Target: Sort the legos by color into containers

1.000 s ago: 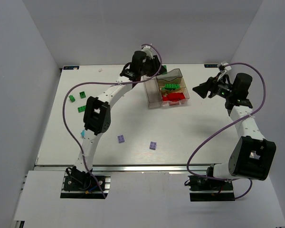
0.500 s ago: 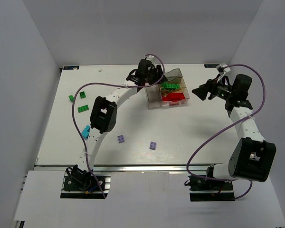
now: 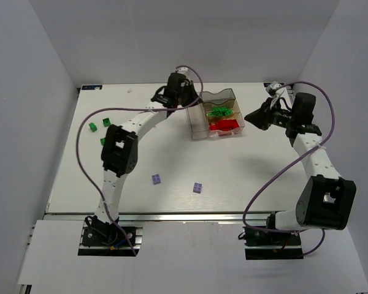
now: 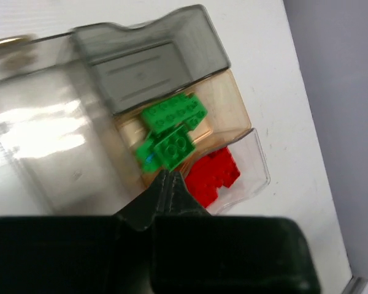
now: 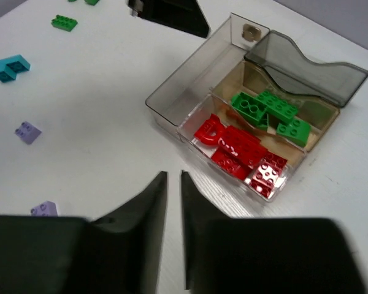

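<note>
The clear containers point(image 3: 199, 120) stand at the back centre of the table. One compartment holds green legos point(image 4: 172, 122) and the one beside it red legos point(image 5: 239, 152); the long narrow compartment point(image 5: 190, 79) looks empty. My left gripper point(image 4: 168, 174) hovers over the container's left edge, shut, with nothing in it. To the right of the block, above the table, my right gripper point(image 5: 174, 174) stands open by a narrow gap with nothing between its fingers. Loose lilac legos point(image 3: 156, 179) point(image 3: 198, 187), green legos point(image 3: 93, 126) and a teal lego point(image 5: 10, 66) lie on the table.
A dark open section point(image 5: 306, 61) forms the far end of the block. Grey walls border the table on the left, back and right. Purple cables loop over both arms point(image 3: 80, 153).
My left gripper has drawn back a little to the left from over the compartments and shut. The right gripper's jaws have narrowed and it has edged left towards the block.
</note>
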`<state>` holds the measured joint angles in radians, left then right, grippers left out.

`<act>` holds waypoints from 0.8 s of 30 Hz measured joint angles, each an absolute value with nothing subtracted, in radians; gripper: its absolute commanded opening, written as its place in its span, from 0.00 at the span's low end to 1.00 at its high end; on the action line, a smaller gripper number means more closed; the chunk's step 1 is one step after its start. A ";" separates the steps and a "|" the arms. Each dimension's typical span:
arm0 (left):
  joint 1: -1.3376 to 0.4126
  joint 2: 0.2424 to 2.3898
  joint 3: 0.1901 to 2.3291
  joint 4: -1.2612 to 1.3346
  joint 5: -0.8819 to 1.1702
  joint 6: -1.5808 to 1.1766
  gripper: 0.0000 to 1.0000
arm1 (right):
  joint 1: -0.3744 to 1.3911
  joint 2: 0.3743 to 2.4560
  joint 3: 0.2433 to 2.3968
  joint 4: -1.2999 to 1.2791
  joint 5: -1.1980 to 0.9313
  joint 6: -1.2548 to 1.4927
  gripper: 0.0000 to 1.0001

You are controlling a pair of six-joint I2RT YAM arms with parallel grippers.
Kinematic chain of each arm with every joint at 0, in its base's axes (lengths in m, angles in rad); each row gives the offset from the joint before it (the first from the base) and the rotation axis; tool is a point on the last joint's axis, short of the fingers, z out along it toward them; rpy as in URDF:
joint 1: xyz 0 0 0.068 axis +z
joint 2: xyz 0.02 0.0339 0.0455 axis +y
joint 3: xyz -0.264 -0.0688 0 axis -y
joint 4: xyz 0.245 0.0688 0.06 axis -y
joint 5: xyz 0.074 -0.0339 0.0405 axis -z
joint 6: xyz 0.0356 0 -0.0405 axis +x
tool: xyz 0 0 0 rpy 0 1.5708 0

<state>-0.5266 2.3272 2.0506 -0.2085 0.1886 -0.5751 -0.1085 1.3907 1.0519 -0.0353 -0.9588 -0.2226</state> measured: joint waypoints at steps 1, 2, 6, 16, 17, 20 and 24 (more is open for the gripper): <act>-0.514 2.259 1.981 -0.217 0.167 -0.574 0.00 | -0.093 1.394 1.064 -0.054 -0.955 -0.243 0.10; -0.497 2.181 1.910 -0.235 0.144 -0.574 0.00 | -0.075 1.397 1.074 -0.069 -0.950 -0.263 0.10; -0.368 1.873 1.678 -0.319 0.055 -0.587 0.38 | 0.003 1.420 1.118 -0.127 -0.916 -0.316 0.43; 0.014 1.607 1.363 -0.555 -0.085 -0.610 0.81 | 0.261 1.582 1.295 -0.283 -0.727 -0.389 0.66; 0.028 1.629 1.358 -0.574 -0.088 -0.605 0.81 | 0.281 1.595 1.304 -0.294 -0.708 -0.386 0.67; 0.056 1.705 1.361 -0.598 -0.103 -0.579 0.83 | 0.334 1.616 1.311 -0.319 -0.662 -0.374 0.72; 0.077 1.835 1.444 -0.646 -0.142 -0.521 0.84 | 0.368 1.619 1.311 -0.349 -0.627 -0.366 0.79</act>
